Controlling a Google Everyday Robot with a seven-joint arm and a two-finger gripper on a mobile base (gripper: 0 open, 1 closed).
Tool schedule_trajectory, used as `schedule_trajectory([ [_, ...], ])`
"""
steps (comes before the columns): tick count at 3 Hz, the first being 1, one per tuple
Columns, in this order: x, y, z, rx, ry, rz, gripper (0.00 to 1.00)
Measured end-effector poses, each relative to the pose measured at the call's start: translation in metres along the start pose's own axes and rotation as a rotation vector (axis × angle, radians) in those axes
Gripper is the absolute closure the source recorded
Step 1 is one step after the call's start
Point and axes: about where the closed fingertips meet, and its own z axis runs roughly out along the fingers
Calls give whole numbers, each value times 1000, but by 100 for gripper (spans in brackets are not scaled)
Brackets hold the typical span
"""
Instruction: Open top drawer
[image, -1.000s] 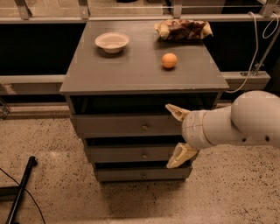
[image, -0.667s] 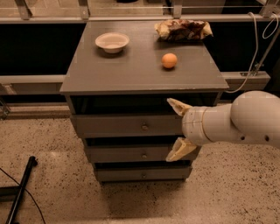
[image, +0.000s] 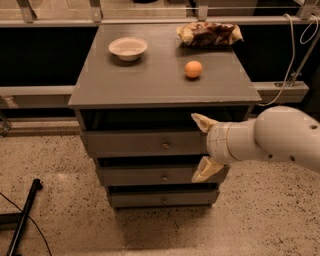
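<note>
The grey cabinet has three drawers with small round knobs. The top drawer (image: 130, 142) is the uppermost grey front, with its brass knob (image: 164, 145) at centre; it stands slightly out from under the cabinet top, with a dark gap above it. My gripper (image: 202, 146) is in front of the drawer's right part, a little right of the knob. Its two tan fingers are spread wide, one fingertip (image: 198, 120) above the drawer front and one (image: 200, 175) below it. It holds nothing.
On the cabinet top (image: 150, 80) are a white bowl (image: 128, 48), an orange (image: 193, 69) and a snack bag (image: 207, 33). The middle drawer (image: 145, 176) and bottom drawer (image: 150, 199) are below. A black pole (image: 22, 220) lies on the speckled floor at left.
My gripper has moved slightly up in the picture. The drawers have not moved.
</note>
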Motion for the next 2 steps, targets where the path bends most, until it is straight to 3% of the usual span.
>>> schedule_trajectory([
  [2,104,-7,61,-25,240,-176,0],
])
